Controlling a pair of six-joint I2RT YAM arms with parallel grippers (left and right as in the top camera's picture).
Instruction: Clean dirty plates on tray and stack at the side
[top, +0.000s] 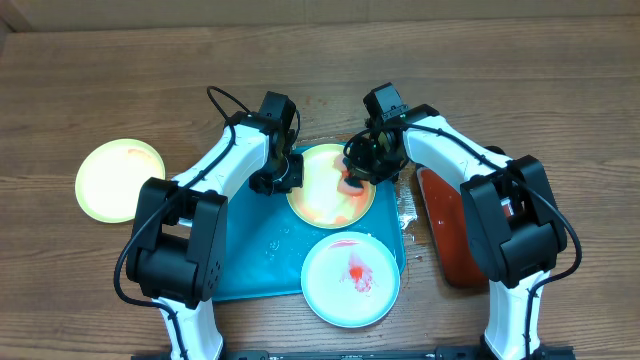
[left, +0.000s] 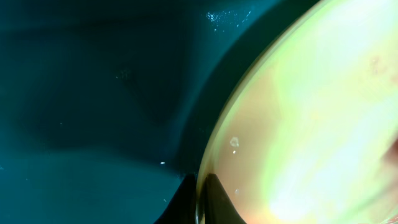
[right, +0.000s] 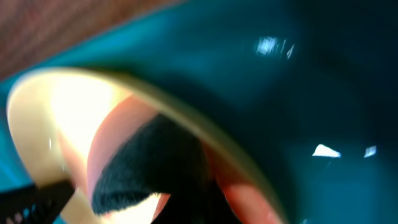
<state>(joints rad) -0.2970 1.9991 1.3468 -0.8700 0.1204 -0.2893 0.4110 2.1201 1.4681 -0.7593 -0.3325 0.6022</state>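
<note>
A pale green plate with a red smear lies at the back of the turquoise tray. My left gripper is shut on its left rim; in the left wrist view the jaws pinch the edge of the plate. My right gripper presses a red and dark wiping pad onto the plate's right side, and the right wrist view shows it shut on the pad. A pale blue plate with a red smear sits at the tray's front right. A yellow-green plate lies on the bare table at the left.
A black tray with a red pad stands just right of the turquoise tray, under the right arm. Water drops shine on the turquoise tray's floor. The wood tabletop runs all round.
</note>
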